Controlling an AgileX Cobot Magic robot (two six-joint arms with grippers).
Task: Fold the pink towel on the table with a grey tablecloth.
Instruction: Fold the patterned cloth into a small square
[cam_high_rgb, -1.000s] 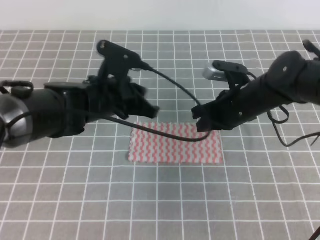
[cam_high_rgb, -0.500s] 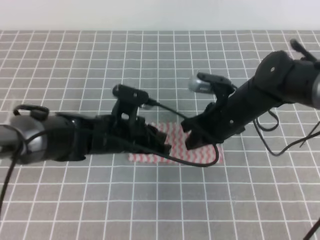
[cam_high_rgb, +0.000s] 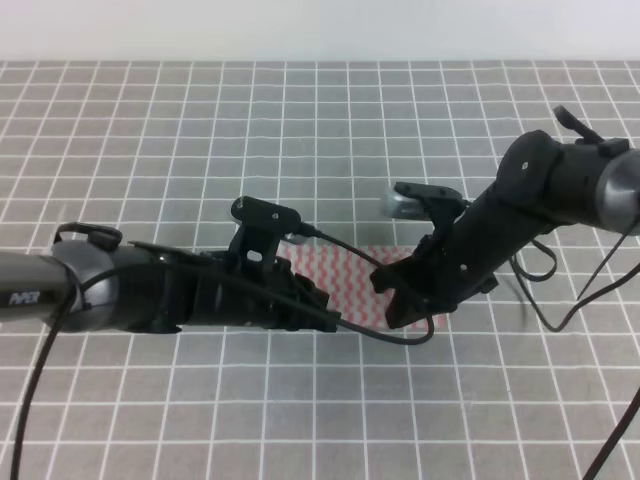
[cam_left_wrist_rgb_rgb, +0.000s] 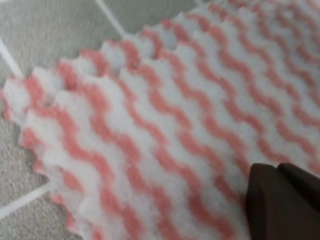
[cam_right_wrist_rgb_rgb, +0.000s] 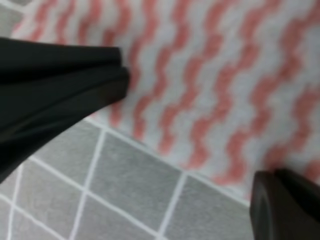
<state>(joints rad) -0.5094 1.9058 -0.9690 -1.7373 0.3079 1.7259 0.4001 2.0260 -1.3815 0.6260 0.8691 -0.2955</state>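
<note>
Pink-and-white zigzag cloth, the towel (cam_high_rgb: 352, 282), is lying flat near the middle of the grey gridded surface (cam_high_rgb: 150, 120), and both my arms are covering most of it in the high view. I am seeing my left end effector (cam_high_rgb: 318, 308) down at the towel's left front corner. Its wrist view is showing that scalloped corner as two stacked layers, with one dark finger (cam_left_wrist_rgb_rgb: 282, 202) over the cloth; I cannot tell whether it is open or closed. My right end effector (cam_high_rgb: 405, 305) is sitting low at the towel's right front edge. Its wrist view is showing the two fingers spread apart, one over the towel edge, the other by the hem where towel meets grey cloth.
</note>
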